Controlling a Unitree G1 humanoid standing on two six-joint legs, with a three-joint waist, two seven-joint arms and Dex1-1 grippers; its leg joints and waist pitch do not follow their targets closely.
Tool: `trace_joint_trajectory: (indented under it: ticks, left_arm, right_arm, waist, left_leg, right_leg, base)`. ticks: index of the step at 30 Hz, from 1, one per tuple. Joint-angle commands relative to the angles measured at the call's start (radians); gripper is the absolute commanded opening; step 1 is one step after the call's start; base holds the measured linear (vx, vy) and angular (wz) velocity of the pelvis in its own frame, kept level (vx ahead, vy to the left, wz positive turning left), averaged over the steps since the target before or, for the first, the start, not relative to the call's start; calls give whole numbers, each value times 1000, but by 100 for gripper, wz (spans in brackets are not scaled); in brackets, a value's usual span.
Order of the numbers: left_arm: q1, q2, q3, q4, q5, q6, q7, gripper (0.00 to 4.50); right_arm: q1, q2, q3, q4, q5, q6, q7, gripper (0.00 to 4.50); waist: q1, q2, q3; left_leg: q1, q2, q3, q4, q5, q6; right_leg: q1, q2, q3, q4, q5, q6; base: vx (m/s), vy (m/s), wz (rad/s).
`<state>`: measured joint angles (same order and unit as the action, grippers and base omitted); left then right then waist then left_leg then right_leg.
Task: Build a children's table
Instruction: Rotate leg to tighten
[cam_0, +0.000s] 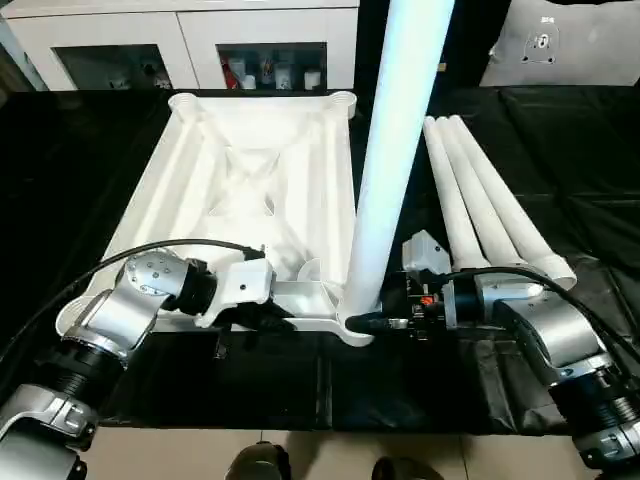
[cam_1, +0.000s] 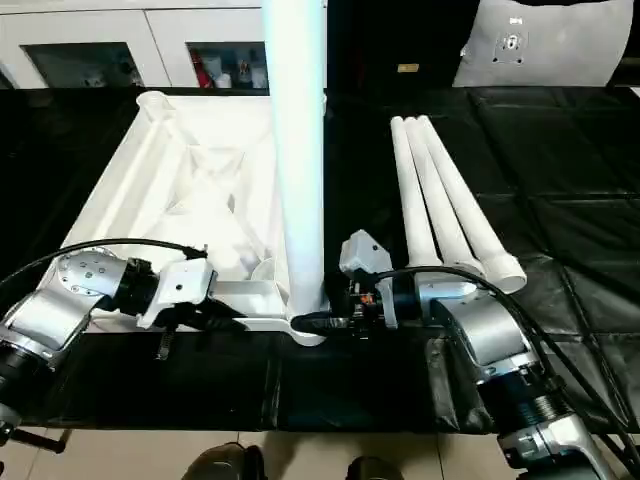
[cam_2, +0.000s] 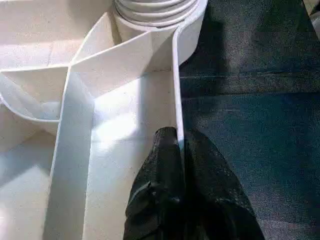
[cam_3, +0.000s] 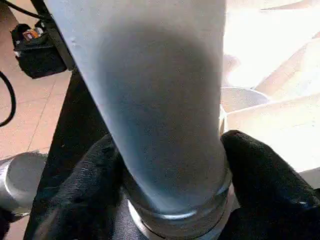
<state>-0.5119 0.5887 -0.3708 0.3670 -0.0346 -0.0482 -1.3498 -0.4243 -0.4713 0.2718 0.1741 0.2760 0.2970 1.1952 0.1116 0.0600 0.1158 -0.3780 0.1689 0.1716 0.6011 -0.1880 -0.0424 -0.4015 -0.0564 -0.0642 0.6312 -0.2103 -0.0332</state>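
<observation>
The table top (cam_0: 265, 190) lies upside down on the black sheet (cam_0: 560, 150), ribbed underside facing up, round sockets at its corners. All positions below are given relative to this top.

Left gripper (cam_2: 180, 145): my two black fingers are pressed together on the thin side wall of the top, one finger inside the wall and one outside, along the edge nearest me. The left wrist view shows the wall running between the fingertips (cam_2: 165, 150) toward a corner socket (cam_2: 155, 12).

Right gripper (cam_3: 172, 165): my fingers (cam_3: 260, 175) stand on either side of the upright leg (cam_0: 395, 150), close against its base. From the right wrist view, both fingers appear to touch the tube just above its ringed end; I cannot tell whether they are actually gripping it.

Upright leg: it stands in the near right corner socket of the top and rises out of the head views, leaning slightly.

Spare legs (cam_0: 485, 200): three white tubes lie side by side on the sheet, to the right of the top and apart from it.

White cabinet (cam_0: 190, 40): it stands beyond the far edge of the top.
</observation>
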Motion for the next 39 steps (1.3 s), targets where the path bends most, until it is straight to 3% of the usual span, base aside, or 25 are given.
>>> trace_joint_trajectory:
  ticks: [1, 7, 17, 35, 39]
  left_arm:
    - [-5, 7, -33, -17, 19, -21, -49, 0]
    - [-3, 12, -34, -10, 22, -29, -52, 0]
    - [-10, 20, -32, 5, 23, -35, -64, 0]
    - [-17, 20, -34, 17, 32, -47, -76, 0]
    - [-16, 25, -32, 18, 32, -49, -78, 0]
  right_arm:
    - [4, -1, -8, -7, 0, 8, -6, 364]
    - [16, -1, -14, -24, -7, -5, -24, 430]
    - [37, -10, -1, -88, 17, 13, -1, 430]
    - [28, 14, 24, -47, -33, -9, -40, 430]
    - [26, 19, 21, -42, -29, 2, -35, 402]
  waist:
    - [-1, 6, -89]
    - [0, 10, -90]
    - [3, 14, -91]
    - [3, 18, -89]
    - [3, 20, -89]
  left_leg:
    - [11, 65, -24, -60, -115, 65]
    - [10, 65, -25, -59, -107, 66]
    - [10, 68, -26, -60, -118, 68]
    - [8, 67, -27, -60, -125, 56]
    - [9, 68, -27, -61, -132, 53]
  right_leg:
    - [61, -94, 59, -66, -23, -283]
    - [60, -95, 58, -63, 0, -285]
    - [59, -95, 56, -62, 8, -283]
    - [60, -96, 55, -61, 28, -289]
    - [60, -96, 55, -61, 19, -291]
  base:
    - [0, 0, 0]
    - [0, 0, 0]
    - [0, 0, 0]
    - [0, 0, 0]
    - [0, 0, 0]
